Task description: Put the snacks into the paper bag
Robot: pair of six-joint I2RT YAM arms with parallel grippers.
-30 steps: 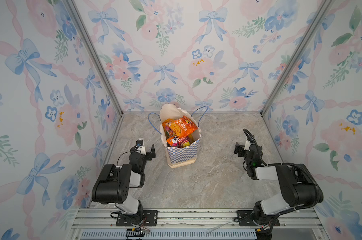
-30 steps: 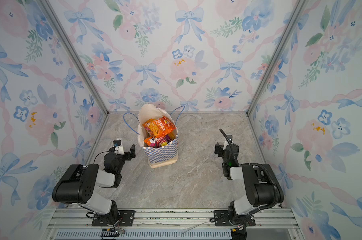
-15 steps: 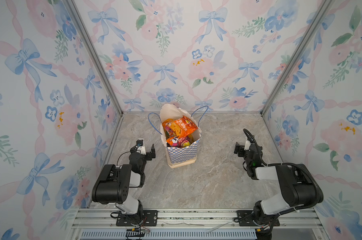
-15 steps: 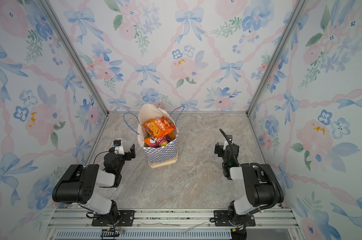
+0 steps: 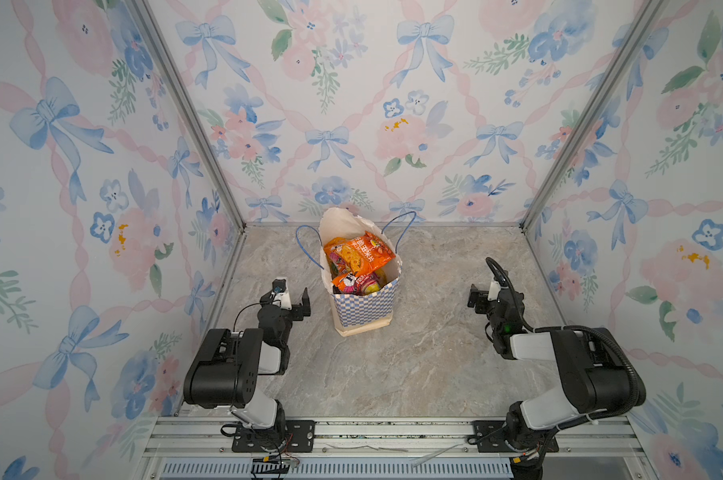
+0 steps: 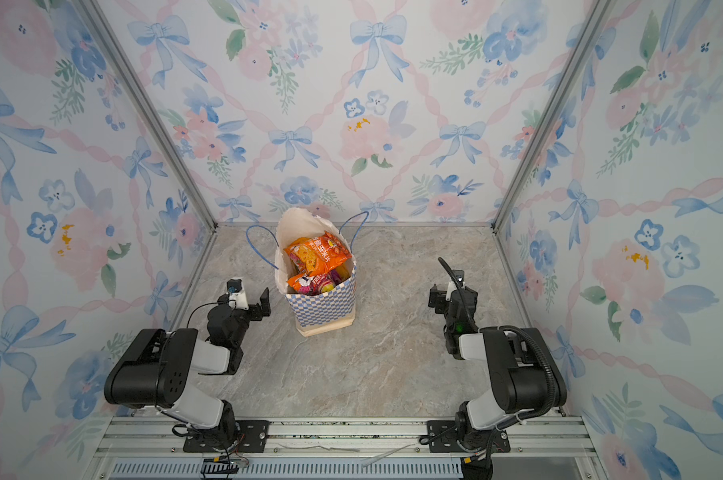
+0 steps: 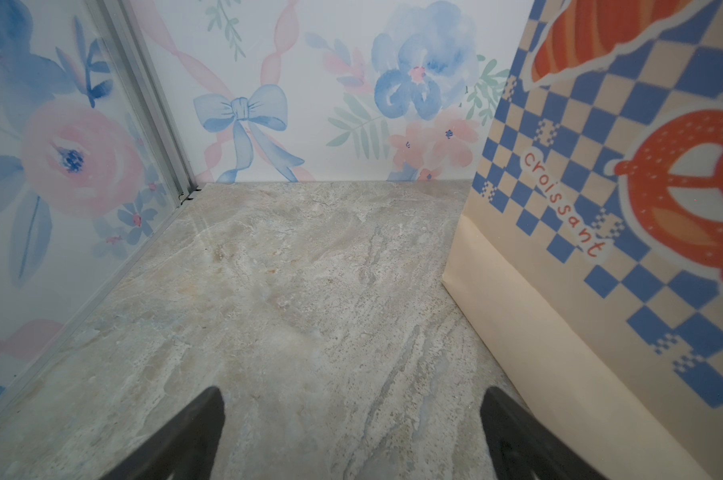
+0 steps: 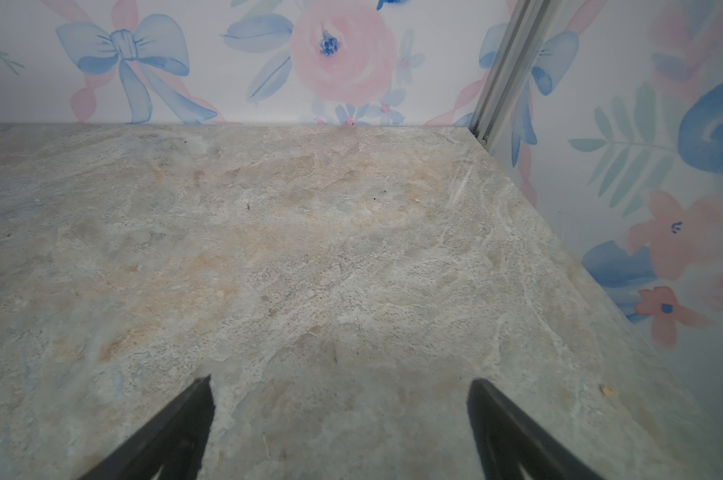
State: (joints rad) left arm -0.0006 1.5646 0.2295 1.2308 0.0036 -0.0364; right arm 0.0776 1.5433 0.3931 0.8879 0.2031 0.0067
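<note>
The snacks lie inside the upright paper bag on the worktop, just right of the spread, empty left hand and well left of the equally spread, empty right hand.

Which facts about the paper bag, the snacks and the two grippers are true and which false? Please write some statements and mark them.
1. The paper bag stands upright on the table. True.
2. Some snacks lie on the table beside the bag. False: the visible snacks are inside the bag.
3. The left gripper and the right gripper are open and empty. True.
4. The right gripper touches the bag. False: it is clearly apart from it.
</note>
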